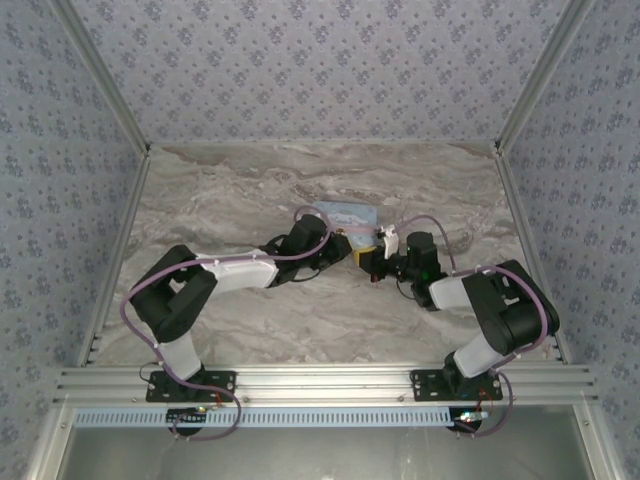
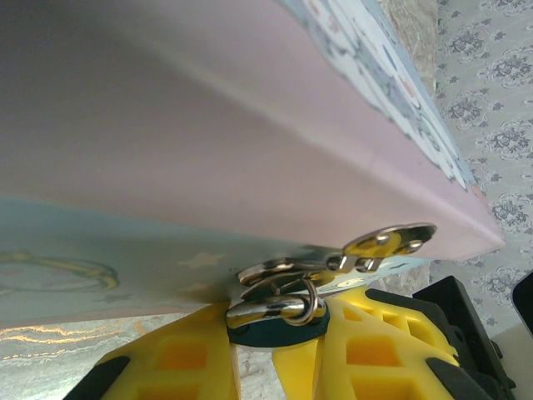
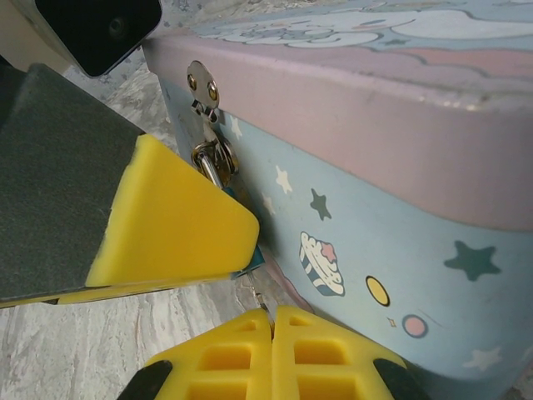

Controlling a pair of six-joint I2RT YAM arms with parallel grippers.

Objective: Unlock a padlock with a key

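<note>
Top external view showed the left arm [image 1: 215, 275] reaching in from the near left corner of the counter [image 1: 250, 330] towards its middle. There the pale blue tin [image 1: 345, 217] sat, a little closer to the far edge than to the near one.

Left wrist view had the left gripper [image 2: 271, 354] under the tin's side wall, its yellow jaws clenched on the padlock [image 2: 279, 332] from both sides. The teal body showed as a dark disc between them. Its silvery shackle [image 2: 275, 310] was threaded through the ring of the hasp [image 2: 391, 242], so the padlock hung against the tin's side near a corner, well above the counter.

Right wrist view had one yellow finger of the left gripper covering most of the padlock, with a teal edge peeking out below it. The right gripper [image 3: 272, 321] sat just beneath, its jaws pressed flat together. A thin dark sliver, the key [image 3: 260, 296], rose from their tips towards the padlock's underside. Whether it touched the padlock I could not tell. The right arm [image 1: 500, 310] came in from the near right corner.
</note>
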